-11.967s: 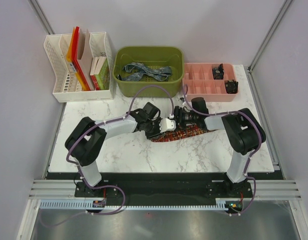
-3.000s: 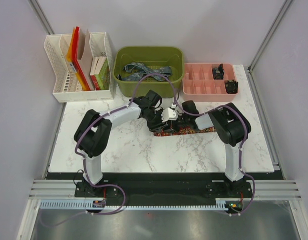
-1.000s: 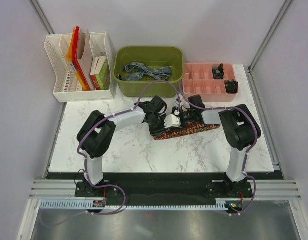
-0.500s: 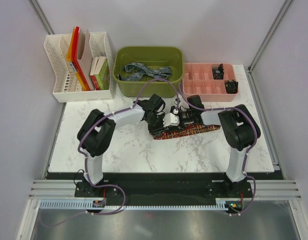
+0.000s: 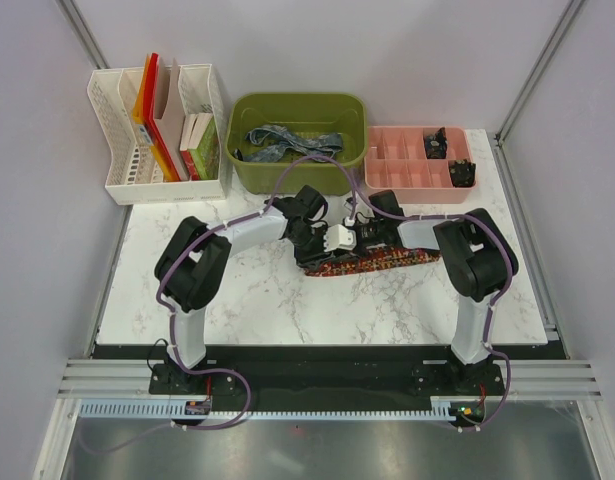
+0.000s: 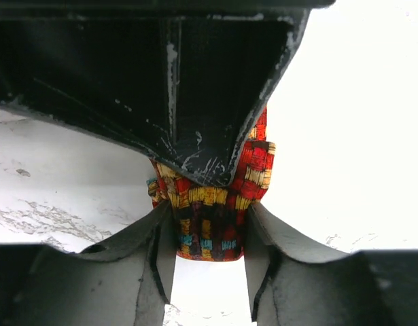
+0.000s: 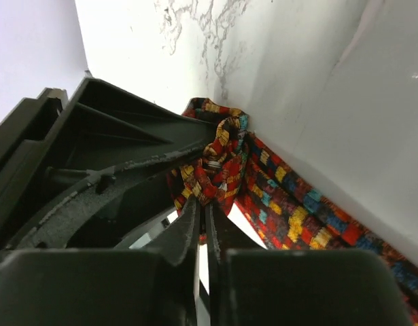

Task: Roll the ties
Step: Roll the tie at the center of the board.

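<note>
A red, orange and dark patterned tie (image 5: pixel 387 260) lies across the middle of the marble table, its left end rolled up. My left gripper (image 5: pixel 319 245) is shut on that roll: in the left wrist view both fingers press the sides of the rolled tie (image 6: pixel 207 204), left gripper (image 6: pixel 210 217). From the right, my right gripper (image 5: pixel 337 246) meets the same roll. In the right wrist view the right gripper (image 7: pixel 203 204) is shut, pinching a fold of the tie (image 7: pixel 297 210) at its tips. A blue-grey tie (image 5: pixel 287 142) lies in the green bin.
The green bin (image 5: pixel 297 98) stands at the back centre. A pink divided tray (image 5: pixel 402 180) with small dark items is at the back right, and a white file organiser (image 5: pixel 157 125) with books at the back left. The two grippers crowd each other over the roll.
The right gripper has closed from open onto a fold at the roll. Both grippers stayed almost in place at the tie's rolled end.
</note>
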Controlling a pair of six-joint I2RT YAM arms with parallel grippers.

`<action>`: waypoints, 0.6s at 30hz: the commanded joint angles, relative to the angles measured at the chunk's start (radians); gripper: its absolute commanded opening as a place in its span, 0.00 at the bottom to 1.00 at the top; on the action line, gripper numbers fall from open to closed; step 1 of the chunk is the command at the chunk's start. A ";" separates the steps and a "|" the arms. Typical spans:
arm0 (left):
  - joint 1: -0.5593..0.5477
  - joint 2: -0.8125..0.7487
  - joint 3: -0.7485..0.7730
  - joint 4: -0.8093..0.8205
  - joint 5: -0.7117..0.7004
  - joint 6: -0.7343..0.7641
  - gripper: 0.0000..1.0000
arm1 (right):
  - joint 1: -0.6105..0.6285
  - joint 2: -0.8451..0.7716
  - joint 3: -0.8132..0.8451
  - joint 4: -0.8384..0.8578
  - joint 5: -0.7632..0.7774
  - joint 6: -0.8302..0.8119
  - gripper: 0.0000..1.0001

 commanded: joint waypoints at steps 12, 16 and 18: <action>0.125 -0.093 -0.038 -0.048 0.122 0.066 0.75 | -0.017 0.059 0.059 -0.188 0.152 -0.195 0.00; 0.147 -0.111 -0.044 -0.026 0.145 0.067 0.81 | -0.017 0.071 0.063 -0.217 0.175 -0.221 0.00; 0.149 -0.113 -0.053 -0.014 0.154 0.071 0.82 | -0.017 0.079 0.065 -0.228 0.181 -0.228 0.00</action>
